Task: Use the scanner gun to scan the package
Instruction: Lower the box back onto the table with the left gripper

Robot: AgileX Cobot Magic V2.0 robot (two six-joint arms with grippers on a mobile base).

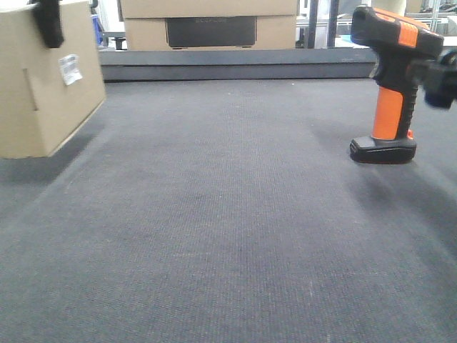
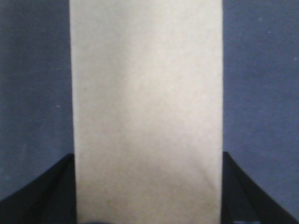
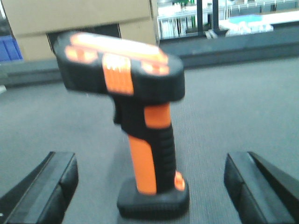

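Observation:
The package (image 1: 43,86), a plain brown box with a small white label (image 1: 70,68) and a slot in its side, is at the far left of the front view. My left gripper (image 1: 48,21) grips it from above. In the left wrist view the package (image 2: 147,93) fills the gap and both black fingers (image 2: 56,186) press its sides. The scanner gun (image 1: 391,78) stands upright on its flat black base at the right. My right gripper (image 3: 149,161) is open, with the scanner gun (image 3: 140,107) ahead of its wide-apart fingers (image 3: 44,186), untouched.
A wider cardboard box with a dark panel (image 1: 209,25) stands at the back behind a raised dark ledge (image 1: 235,64). Grey carpet-like table surface (image 1: 228,229) stretches between package and scanner. A blue bin (image 3: 9,49) shows at the far left of the right wrist view.

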